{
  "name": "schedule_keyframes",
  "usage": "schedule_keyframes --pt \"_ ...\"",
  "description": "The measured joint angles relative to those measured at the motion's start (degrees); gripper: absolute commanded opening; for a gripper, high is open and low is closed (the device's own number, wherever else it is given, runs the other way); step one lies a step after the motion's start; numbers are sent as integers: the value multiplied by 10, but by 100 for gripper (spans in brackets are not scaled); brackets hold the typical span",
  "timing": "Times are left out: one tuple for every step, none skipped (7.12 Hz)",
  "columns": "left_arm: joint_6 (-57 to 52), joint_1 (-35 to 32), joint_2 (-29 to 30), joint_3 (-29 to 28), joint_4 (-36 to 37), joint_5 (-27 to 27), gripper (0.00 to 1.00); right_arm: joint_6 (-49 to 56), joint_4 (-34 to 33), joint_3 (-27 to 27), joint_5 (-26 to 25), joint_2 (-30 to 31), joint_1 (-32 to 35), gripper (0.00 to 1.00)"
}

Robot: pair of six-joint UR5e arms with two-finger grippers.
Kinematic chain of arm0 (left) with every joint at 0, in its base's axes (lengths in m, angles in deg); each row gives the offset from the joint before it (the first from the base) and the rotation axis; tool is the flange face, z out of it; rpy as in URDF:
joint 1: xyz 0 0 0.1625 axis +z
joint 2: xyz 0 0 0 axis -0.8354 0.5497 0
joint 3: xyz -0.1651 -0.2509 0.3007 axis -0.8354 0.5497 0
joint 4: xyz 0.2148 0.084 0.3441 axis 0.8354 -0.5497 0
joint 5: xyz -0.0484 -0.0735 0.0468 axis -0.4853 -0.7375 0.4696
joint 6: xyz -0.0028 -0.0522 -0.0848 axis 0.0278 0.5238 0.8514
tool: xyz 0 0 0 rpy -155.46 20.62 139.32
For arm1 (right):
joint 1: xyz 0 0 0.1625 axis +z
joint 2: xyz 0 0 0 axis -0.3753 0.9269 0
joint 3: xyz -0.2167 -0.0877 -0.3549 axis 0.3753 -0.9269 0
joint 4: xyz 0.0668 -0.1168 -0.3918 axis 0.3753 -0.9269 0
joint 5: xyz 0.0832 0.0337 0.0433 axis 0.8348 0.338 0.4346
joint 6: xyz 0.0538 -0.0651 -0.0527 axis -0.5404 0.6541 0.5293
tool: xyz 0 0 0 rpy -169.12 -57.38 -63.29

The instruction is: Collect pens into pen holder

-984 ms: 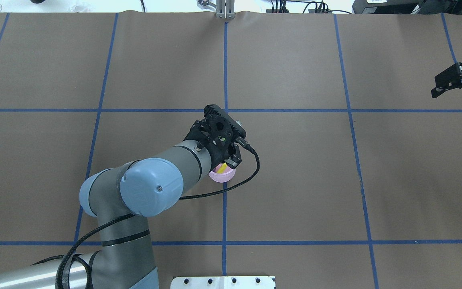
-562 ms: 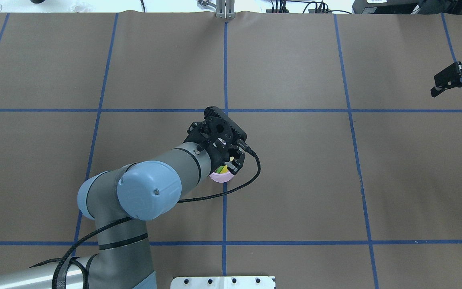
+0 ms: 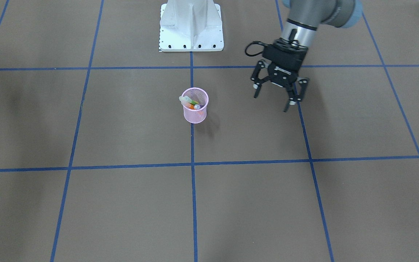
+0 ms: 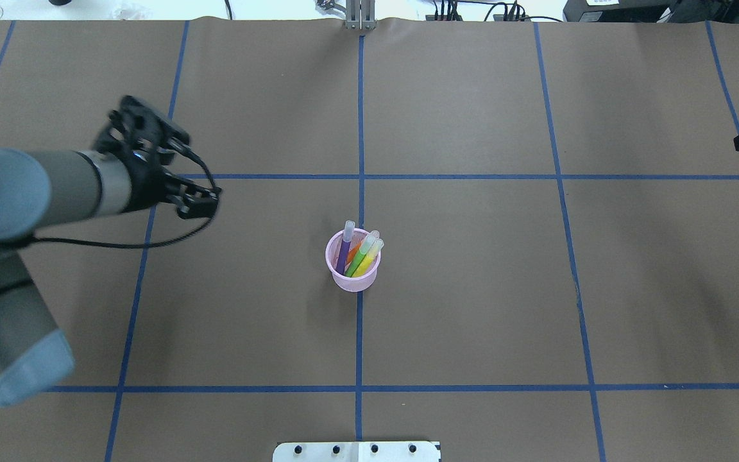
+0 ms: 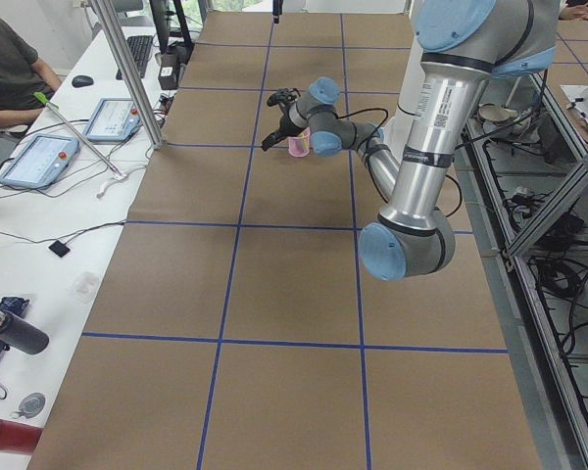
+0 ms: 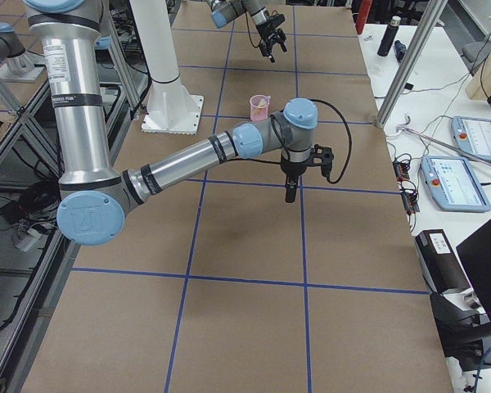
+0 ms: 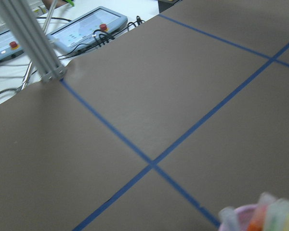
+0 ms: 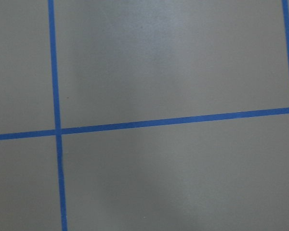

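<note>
The left gripper [image 3: 277, 100] is held up over the table [image 4: 472, 321] with its fingers spread wide, and nothing is held in it. The pen holder [image 4: 351, 280] is found to the right of it and a little nearer to the robot, well apart from it, in the middle of the table. The pens [image 4: 358, 255] are seen standing inside the holder with their pale caps up: a purple, an orange, a green and a yellow one. They are tilted a little to the right. No pen is seen lying on the table, so the job looks done and no more picking up seems to be needed.

The right gripper [image 6: 290, 187] is kept far off at the right side, much farther from the holder than the left one. It is open.
</note>
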Motion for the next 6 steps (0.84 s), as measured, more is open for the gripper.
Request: schedule_keyframes --pt "-1 -97 -28 -33 33 -128 100 51 0 -18 1 9 26 100" --pt "-4 -183 -35 -74 88 -239 100 104 -1 -46 4 13 56 100" --pt "-34 -245 -44 -101 127 -299 100 149 -1 -76 12 14 83 100" --pt "-116 -298 -60 -126 149 -324 100 187 -1 -102 26 16 103 100" --pt "-224 -348 -73 -155 177 -334 100 214 0 -116 32 23 112 100" --pt "-292 -383 -87 -175 209 -337 100 225 0 -123 34 32 116 100"
